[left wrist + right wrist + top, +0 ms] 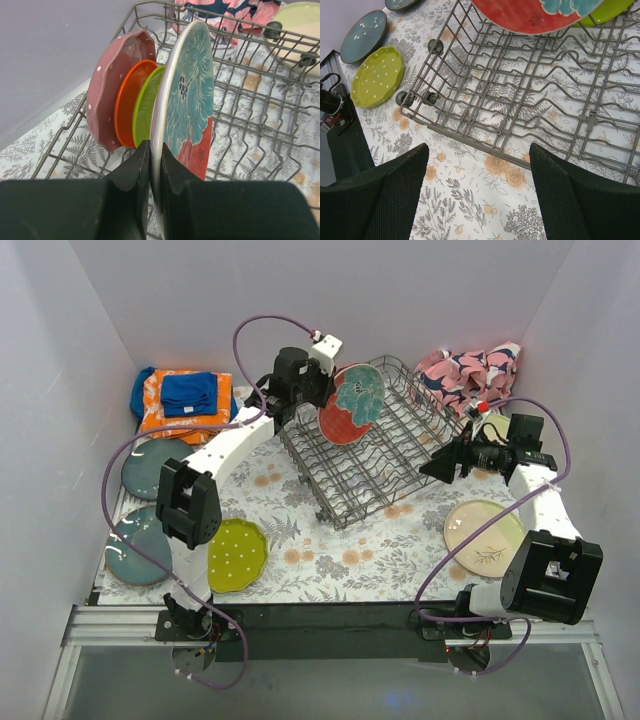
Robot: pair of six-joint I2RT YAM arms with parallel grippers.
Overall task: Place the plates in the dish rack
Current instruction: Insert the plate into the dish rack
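Left gripper (154,152): clamped on floral plate (192,90) rim
Right gripper (477,152): apart, empty
Risk: low, plate seemingly seated in dish rack (400,480); released, it stays standing beside lime plate (145,107)

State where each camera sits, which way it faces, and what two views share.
Top external: above and behind both arms, which show, facing down on the dish rack.
Left wrist: faces along the left end effector, shut on the floral plate, into the rack.
Right wrist: faces down past the open right end effector at the rack's edge.
Shared: yellow-green dotted plate, top and right wrist.
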